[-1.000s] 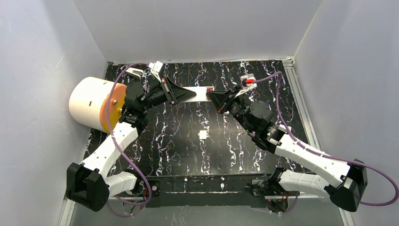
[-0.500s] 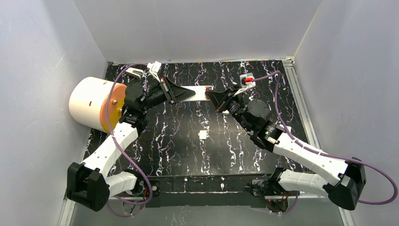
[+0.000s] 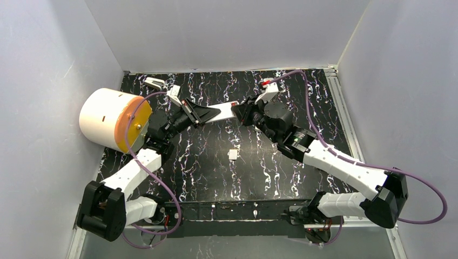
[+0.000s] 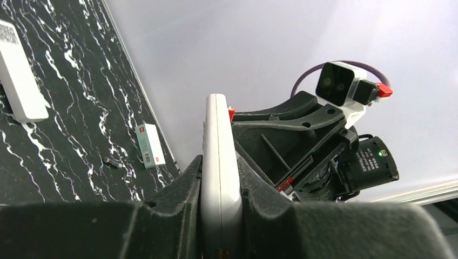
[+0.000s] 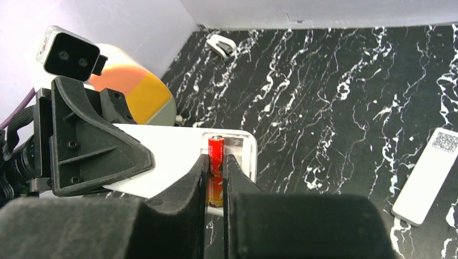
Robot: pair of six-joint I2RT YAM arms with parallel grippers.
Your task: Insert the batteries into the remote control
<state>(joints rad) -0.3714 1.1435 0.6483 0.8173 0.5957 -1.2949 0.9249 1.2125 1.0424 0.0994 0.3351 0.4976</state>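
The left jaws are clamped on the white remote (image 4: pixel 219 178), holding it edge-on above the desk (image 3: pixel 216 172). The right jaws are at one orange-red battery (image 5: pixel 216 154) (its top end pokes out past the fingertips) that lies in the remote's open compartment (image 5: pixel 240 148), at the end far from the left jaws. A second remote (image 5: pixel 426 178) lies on the desk, well right of the right jaws.

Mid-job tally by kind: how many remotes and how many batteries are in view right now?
Remotes: 2, the held remote in the left gripper and the loose remote.
Batteries: 1 sure, the battery in the held remote's compartment.
Total: 3, leaving out a dark speck too small to name.
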